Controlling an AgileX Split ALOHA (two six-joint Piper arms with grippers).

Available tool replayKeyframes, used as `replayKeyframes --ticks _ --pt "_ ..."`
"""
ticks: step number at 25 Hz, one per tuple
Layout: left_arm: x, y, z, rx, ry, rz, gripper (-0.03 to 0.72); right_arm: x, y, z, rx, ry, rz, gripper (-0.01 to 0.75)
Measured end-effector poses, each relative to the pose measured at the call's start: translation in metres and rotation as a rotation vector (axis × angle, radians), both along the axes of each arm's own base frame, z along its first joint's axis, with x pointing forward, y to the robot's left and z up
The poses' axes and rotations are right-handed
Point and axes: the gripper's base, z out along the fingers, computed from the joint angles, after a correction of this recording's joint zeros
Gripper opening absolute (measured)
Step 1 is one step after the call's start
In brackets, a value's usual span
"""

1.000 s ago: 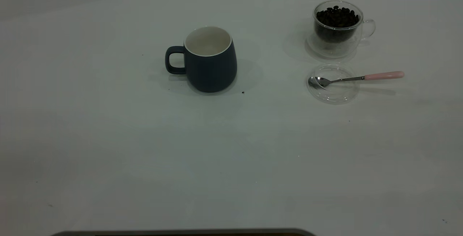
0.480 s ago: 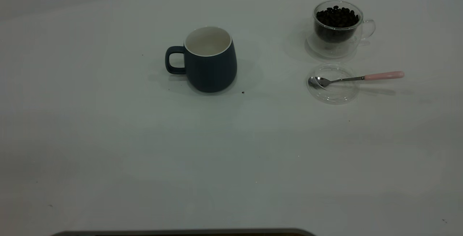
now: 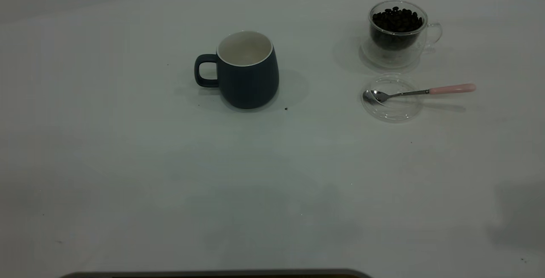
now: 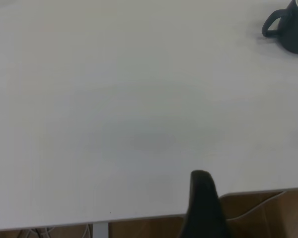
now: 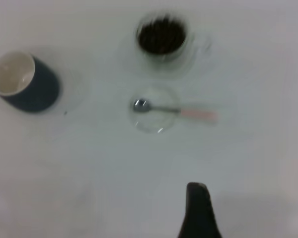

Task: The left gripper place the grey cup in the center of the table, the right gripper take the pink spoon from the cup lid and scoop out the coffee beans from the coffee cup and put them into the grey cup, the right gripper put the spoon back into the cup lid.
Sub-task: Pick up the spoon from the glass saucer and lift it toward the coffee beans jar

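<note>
- Now only one dark finger tip of the right gripper (image 5: pixel 197 210) shows in its wrist view, so I cannot tell if it is open; it hangs well apart from the spoon (image 3: pixel 419 92).
- Left gripper (image 4: pixel 203 206): same, far from the cup (image 3: pixel 247 71).
- Spoon bowl lies in the lid (image 3: pixel 394 110), pink handle overhanging toward the right arm's side.
- Spoon is probably light, stiff, slippery; grip the handle.

mug (image 3: pixel 249 80): matt dark outside, you get smooth white glaze inside
cup (image 3: pixel 398 35): clear glossy glass
lid (image 3: pixel 394 110): clear, shiny
spoon (image 3: pixel 419 92): polished metal, pink handle
table (image 3: pixel 127 163): smooth matt white
</note>
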Motion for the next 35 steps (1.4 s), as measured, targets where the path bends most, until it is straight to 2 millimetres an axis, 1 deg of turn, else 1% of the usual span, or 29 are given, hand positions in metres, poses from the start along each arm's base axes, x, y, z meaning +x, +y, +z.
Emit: replayKeyframes --ticks 3,6,7,9,12,15,18,21,27,29,35 --pt "0.0 0.0 0.0 -0.001 0.0 0.001 0.586 0.038 0.003 -0.014 0.046 0.076 0.011 0.591" --pt "0.0 0.0 0.0 -0.002 0.0 0.002 0.586 0.076 0.003 -0.04 0.075 0.178 0.004 0.591" --pt "0.0 0.0 0.0 -0.002 0.0 0.002 0.586 0.085 0.001 -0.047 0.098 0.205 -0.014 0.594" --pt "0.0 0.0 0.0 -0.002 0.0 0.002 0.586 0.104 -0.006 -0.069 0.145 0.273 -0.044 0.607" --pt "0.0 0.0 0.0 -0.002 0.0 0.002 0.586 0.121 -0.023 -0.1 0.238 0.338 -0.07 0.634" --pt "0.0 0.0 0.0 -0.002 0.0 0.002 0.586 0.13 -0.041 -0.126 0.326 0.365 -0.083 0.642" --pt "0.0 0.0 0.0 -0.002 0.0 0.002 0.586 0.138 -0.054 -0.15 0.391 0.37 -0.082 0.642" --pt "0.0 0.0 0.0 -0.002 0.0 0.002 0.586 0.144 -0.059 -0.171 0.438 0.379 -0.08 0.642" --pt "0.0 0.0 0.0 -0.002 0.0 0.002 0.586 0.149 -0.063 -0.23 0.514 0.451 -0.097 0.642" --pt "0.0 0.0 0.0 -0.002 0.0 0.002 0.586 0.15 -0.063 -0.246 0.527 0.456 -0.104 0.642" --pt "0.0 0.0 0.0 -0.003 0.0 0.002 0.586 0.157 -0.073 -0.279 0.555 0.449 -0.105 0.642"
